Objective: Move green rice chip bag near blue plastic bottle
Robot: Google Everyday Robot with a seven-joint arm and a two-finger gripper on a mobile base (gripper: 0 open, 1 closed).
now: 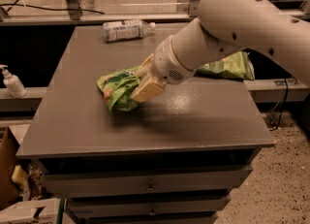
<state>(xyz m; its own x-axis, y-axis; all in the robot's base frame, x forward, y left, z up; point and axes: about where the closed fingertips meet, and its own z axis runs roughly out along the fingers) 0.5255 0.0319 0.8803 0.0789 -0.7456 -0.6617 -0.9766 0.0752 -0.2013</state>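
The green rice chip bag point(117, 90), bright green and puffy, is at the middle left of the grey table point(203, 121). My gripper point(144, 78) is at the bag's right end, with one cream finger point(148, 90) in front of the bag and the other behind it, shut on the bag. The blue plastic bottle point(124, 29) lies on its side at the table's back edge, cap to the right, well apart from the bag. My white arm reaches in from the upper right.
A paler, flatter green bag point(228, 66) lies at the table's right edge, partly behind my arm. A white pump dispenser bottle point(12, 82) stands on a lower ledge to the left. Drawers are under the tabletop, and cardboard boxes are on the floor at the lower left.
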